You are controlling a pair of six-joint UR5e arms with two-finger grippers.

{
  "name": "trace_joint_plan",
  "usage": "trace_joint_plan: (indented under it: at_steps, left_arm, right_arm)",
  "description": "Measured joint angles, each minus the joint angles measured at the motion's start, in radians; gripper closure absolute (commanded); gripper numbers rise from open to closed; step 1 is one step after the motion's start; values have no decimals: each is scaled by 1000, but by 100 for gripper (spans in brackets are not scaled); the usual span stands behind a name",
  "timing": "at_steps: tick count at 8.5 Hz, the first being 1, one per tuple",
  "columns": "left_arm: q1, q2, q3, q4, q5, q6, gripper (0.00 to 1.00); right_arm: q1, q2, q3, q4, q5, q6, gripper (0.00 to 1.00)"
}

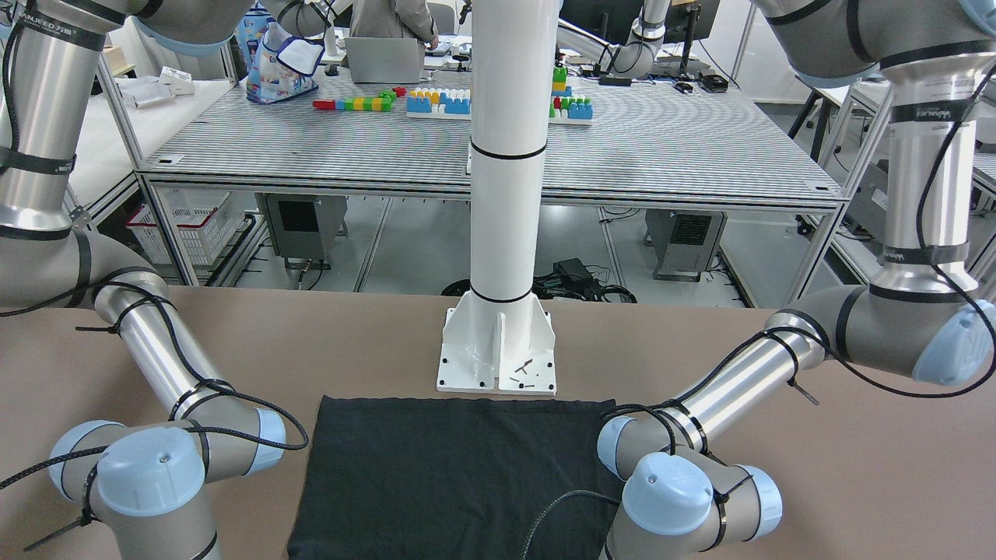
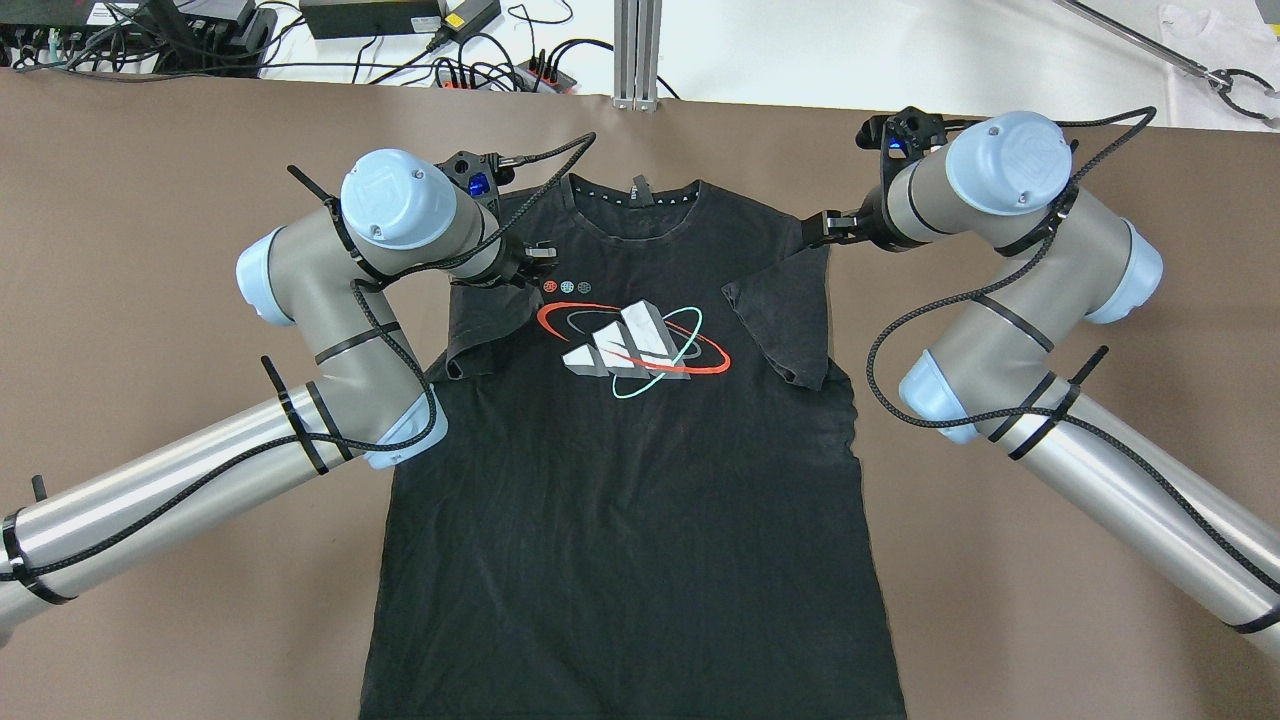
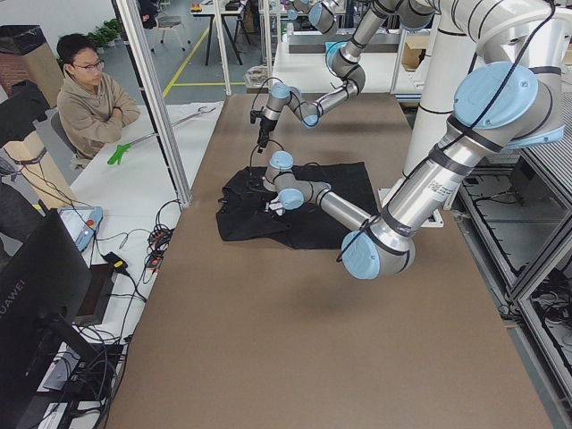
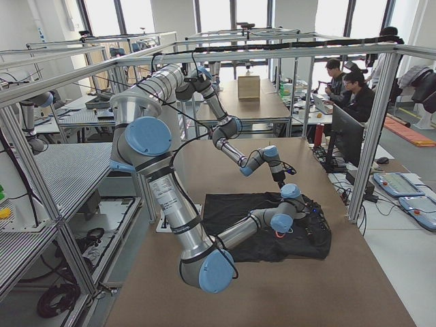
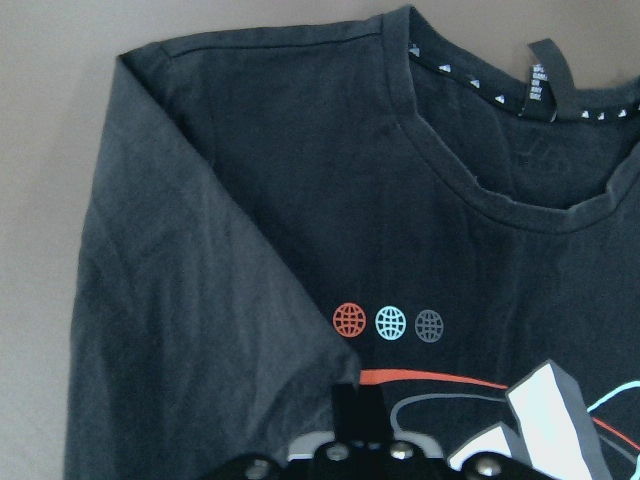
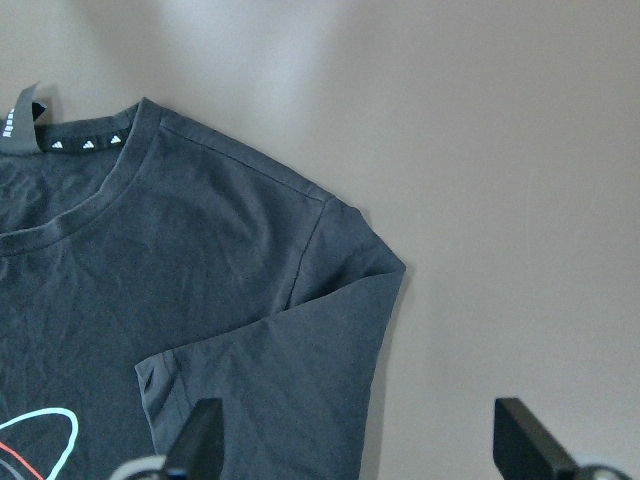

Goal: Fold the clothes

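A black T-shirt [image 2: 620, 480] with a white, red and teal logo lies face up on the brown table, collar at the far side. Both sleeves are folded inward over the chest. My left gripper [image 2: 532, 262] is low over the shirt's left sleeve [image 2: 485, 330]. In the left wrist view its fingers [image 5: 352, 410] are together, shut on the sleeve's edge [image 5: 180, 330]. My right gripper [image 2: 825, 228] hovers at the shirt's right shoulder, above the folded right sleeve [image 2: 785, 320]. The right wrist view shows it [image 6: 365, 440] wide open and empty over that sleeve [image 6: 290, 370].
The white robot pedestal [image 1: 498, 342] stands at the shirt's hem side. Cables and power strips [image 2: 400, 40] lie beyond the table's far edge. A seated operator [image 3: 89, 98] is beside the table. Bare brown table [image 2: 1000, 600] lies on both sides of the shirt.
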Motion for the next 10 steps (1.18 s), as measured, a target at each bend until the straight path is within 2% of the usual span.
trace_joint_plan:
  at_steps: [2, 4, 5, 8, 10]
  left_arm:
    - [2, 47, -81, 3, 10, -3, 0]
    - [13, 170, -239, 8, 15, -4, 0]
    - [31, 209, -280, 9, 36, -4, 0]
    - [97, 230, -300, 10, 98, 2, 0]
    - [105, 262, -350, 13, 110, -8, 0]
  right_arm:
    - [-12, -10, 35, -8, 0, 28, 5]
    - [-34, -55, 99, -14, -3, 94, 5]
    - [-47, -88, 136, -16, -7, 112, 5]
    - [-62, -152, 195, -17, -16, 130, 5]
    - [-103, -212, 293, -51, -59, 214, 5]
